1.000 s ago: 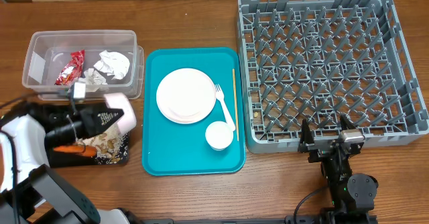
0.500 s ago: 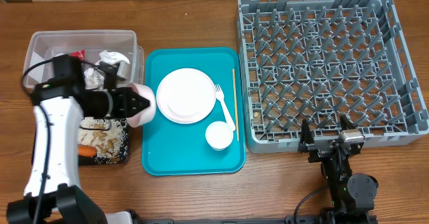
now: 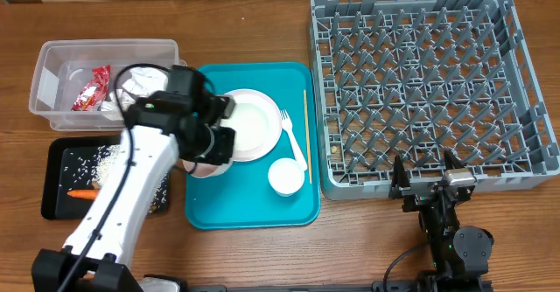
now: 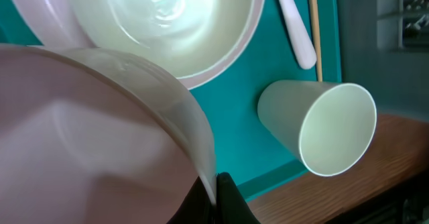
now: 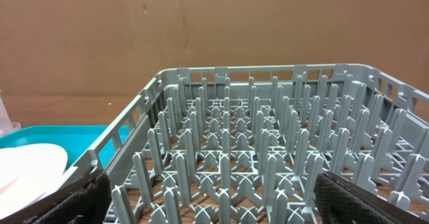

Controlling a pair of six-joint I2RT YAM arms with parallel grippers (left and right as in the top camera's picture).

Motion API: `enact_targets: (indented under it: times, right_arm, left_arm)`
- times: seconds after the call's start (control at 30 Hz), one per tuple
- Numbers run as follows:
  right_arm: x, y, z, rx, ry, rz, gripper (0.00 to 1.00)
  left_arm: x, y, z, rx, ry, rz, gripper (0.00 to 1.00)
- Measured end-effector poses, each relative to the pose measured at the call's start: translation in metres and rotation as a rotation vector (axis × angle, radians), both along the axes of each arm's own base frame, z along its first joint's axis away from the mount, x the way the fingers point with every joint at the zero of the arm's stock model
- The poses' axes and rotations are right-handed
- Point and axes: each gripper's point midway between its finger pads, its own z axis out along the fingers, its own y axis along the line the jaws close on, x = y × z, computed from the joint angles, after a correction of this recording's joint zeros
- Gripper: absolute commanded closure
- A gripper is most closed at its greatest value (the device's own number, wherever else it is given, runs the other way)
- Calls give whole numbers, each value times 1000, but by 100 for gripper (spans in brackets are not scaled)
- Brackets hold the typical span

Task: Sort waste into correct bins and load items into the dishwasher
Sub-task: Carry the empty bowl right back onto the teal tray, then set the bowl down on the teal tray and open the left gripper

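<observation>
Left pincer [image 3: 213,143] clamped on white bowl [image 4: 87,137] rim, now over teal tray [image 3: 210,212], overlapping plate [image 3: 261,121]. A second ago it was over black tray [image 3: 54,156], which now shows rice [image 3: 109,159] and carrot [image 3: 83,192]. Red wrapper [image 3: 92,88] in clear tub [image 3: 52,52], print unreadable. Right pincer [image 3: 430,180] wide open, empty, unmoved at dish rack [image 3: 525,152] front.

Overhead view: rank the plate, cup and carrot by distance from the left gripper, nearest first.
1. Plate: just right of the left gripper, which grips a bowl.
2. Cup: farther right, on the teal tray.
3. Carrot: far left, in the black tray.
</observation>
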Motion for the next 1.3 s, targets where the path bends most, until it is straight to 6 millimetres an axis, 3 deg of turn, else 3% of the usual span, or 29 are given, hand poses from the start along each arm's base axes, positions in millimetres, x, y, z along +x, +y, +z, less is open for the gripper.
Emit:
enact_targets:
  times: [0.2,0.4,0.77,1.23,1.3]
  right_arm:
    - [0,0,0,-1,0,0,0]
    - [0,0,0,0,-1,0,0]
    - [0,0,0,-1,0,1,0]
    - [0,0,0,0,0,0,0]
    - [0,0,0,0,0,0,0]
  left_arm:
    - [-13,-24,-3,43,5,-59,96]
    - [-25,-34,-14,80,18,-85,96]
    - [-39,-26,-45,117,67,-49,95]
    - [-39,-26,-65,104,49,-28,71]
    - [-39,-26,-66,104,50,-28,75]
